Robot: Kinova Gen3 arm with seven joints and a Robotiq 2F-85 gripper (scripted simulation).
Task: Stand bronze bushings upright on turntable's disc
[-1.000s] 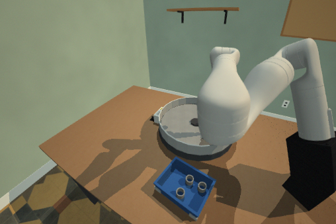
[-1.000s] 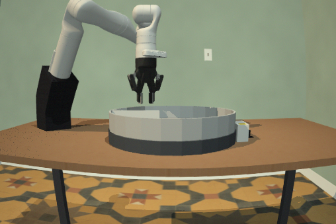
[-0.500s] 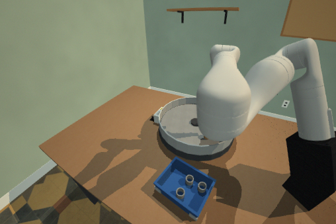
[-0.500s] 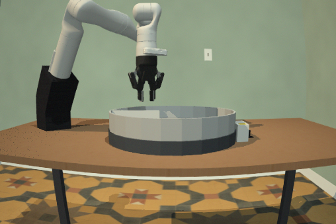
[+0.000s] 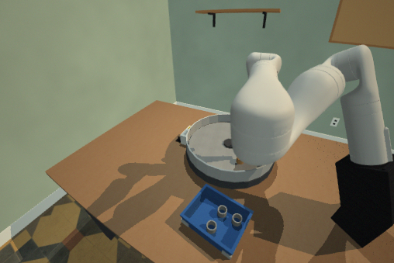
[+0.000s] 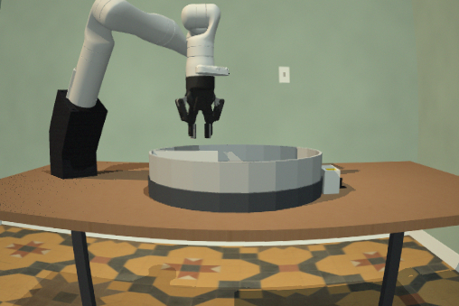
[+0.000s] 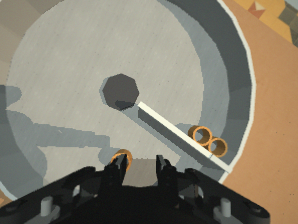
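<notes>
Three bronze bushings (image 5: 239, 161) (image 7: 202, 135) stand below the parted, empty jaws (image 6: 200, 132), which touch none.

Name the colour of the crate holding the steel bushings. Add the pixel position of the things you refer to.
Blue crate (image 5: 195, 226); the top view shows it best.

Smooth wood, bronze metal
The desk (image 5: 143, 133) (image 6: 122, 214) looks like matt wood; the bushings (image 7: 202, 136), smooth bronze-coloured metal.

Three round, hollow bronze bushings (image 7: 195, 142) stand upright on the gray disc (image 7: 60, 55). Two are close together; one is apart from them.
</notes>
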